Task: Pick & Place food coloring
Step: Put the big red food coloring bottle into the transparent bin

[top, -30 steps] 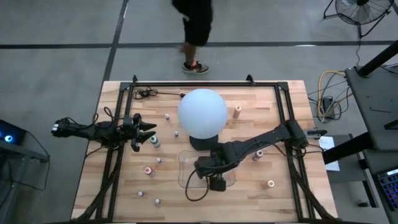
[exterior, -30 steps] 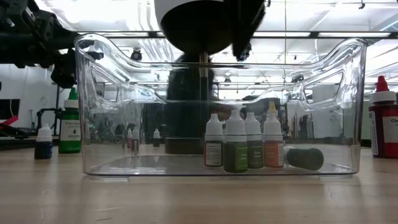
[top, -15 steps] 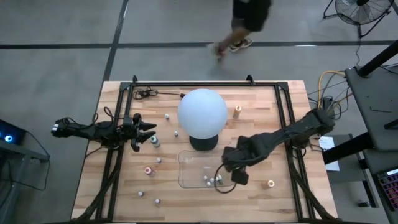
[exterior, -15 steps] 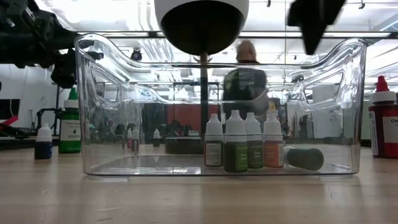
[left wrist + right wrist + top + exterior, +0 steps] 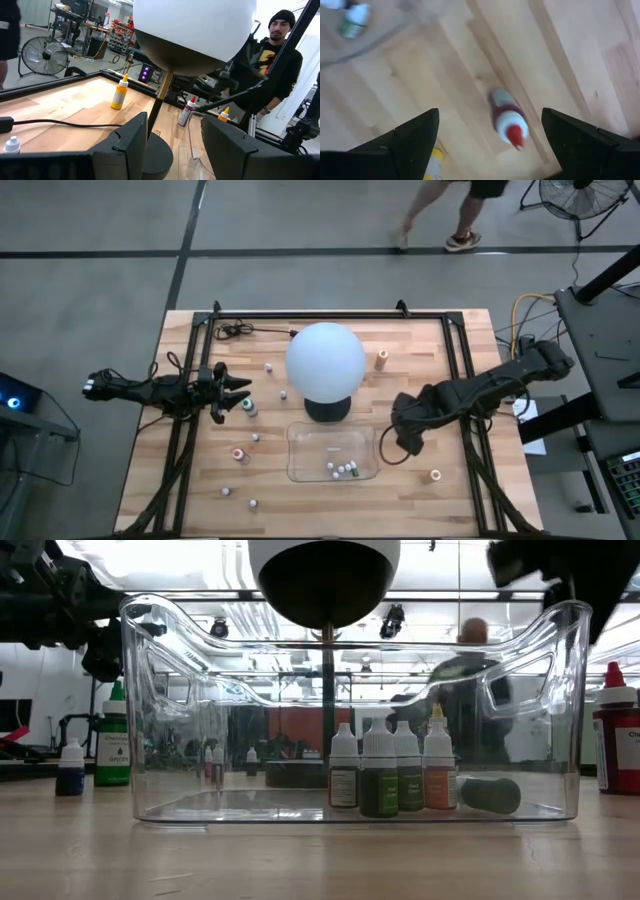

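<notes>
Several food coloring bottles (image 5: 392,768) stand upright in the clear tray (image 5: 300,442). A dark one (image 5: 490,794) lies on its side beside them. More bottles stand loose on the wooden table, among them a teal one (image 5: 248,407) and a pink one (image 5: 238,453). My right gripper (image 5: 405,435) hangs open to the right of the tray, pointing down. A red-capped bottle (image 5: 507,120) stands on the table under the gap between its fingers, untouched. My left gripper (image 5: 238,390) waits level at the table's left side, open, with nothing between its fingers (image 5: 127,145).
A white globe lamp (image 5: 325,360) on a dark foot stands at the table's middle, just behind the tray. An orange bottle (image 5: 436,475) stands near the right front and another (image 5: 381,358) behind the lamp's right. A person (image 5: 455,205) walks beyond the far edge.
My right gripper has gone from above the tray toward the table's right edge, staying high and open, and has rolled about its downward axis. The bottles in the tray have kept their places. The person beyond the far edge has walked to the right.
</notes>
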You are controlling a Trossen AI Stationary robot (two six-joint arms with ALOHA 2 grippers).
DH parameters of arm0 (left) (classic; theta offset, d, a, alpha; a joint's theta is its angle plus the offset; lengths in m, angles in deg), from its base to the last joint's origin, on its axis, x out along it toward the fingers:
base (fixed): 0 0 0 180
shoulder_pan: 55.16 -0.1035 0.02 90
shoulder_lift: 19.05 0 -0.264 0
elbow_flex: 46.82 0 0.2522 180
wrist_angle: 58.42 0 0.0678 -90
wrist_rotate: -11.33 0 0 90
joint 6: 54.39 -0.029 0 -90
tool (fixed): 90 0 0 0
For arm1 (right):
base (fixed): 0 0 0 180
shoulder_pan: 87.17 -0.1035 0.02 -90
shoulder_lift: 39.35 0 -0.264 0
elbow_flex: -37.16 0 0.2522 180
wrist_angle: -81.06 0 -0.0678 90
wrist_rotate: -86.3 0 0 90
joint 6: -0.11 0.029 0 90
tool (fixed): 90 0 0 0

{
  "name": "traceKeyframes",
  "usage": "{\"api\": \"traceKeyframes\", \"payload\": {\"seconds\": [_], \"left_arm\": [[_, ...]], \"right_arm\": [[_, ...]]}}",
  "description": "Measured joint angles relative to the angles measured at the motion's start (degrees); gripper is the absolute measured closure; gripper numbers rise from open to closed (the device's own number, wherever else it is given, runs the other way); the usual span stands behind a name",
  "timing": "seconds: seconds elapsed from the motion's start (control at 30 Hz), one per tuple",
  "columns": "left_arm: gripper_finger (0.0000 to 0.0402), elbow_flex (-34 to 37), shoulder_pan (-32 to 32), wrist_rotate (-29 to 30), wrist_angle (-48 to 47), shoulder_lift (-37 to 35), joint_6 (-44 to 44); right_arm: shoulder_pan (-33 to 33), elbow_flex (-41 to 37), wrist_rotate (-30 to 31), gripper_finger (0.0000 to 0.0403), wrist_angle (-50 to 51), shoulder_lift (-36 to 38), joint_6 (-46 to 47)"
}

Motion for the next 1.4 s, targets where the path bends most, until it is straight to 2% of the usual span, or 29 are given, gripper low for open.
{"api": "traceKeyframes", "payload": {"seconds": [0.23,0.37,0.63,1.13,1.4], "left_arm": [[0.0241,0.0,0.0,0.0,0.0,0.0,0.0],[0.0241,0.0,0.0,0.0,0.0,0.0,0.0],[0.0241,0.0,0.0,0.0,0.0,0.0,0.0],[0.0241,0.0,0.0,0.0,0.1,0.0,0.0],[0.0241,0.0,0.0,0.0,0.1,0.0,0.0]], "right_arm": [[0.2,-9.8,0.4,0.0059,-1.7,4.8,6.7],[0.3,-12.8,0.4,0.0055,-4.8,5.5,7.8],[0.3,-14.6,0.2,0.0066,-11.5,4.4,9.0],[0.3,-15.0,-1.8,0.0083,-11.7,3.8,9.9],[0.3,-15.1,-2.9,0.0141,-11.7,3.8,10.0]]}}
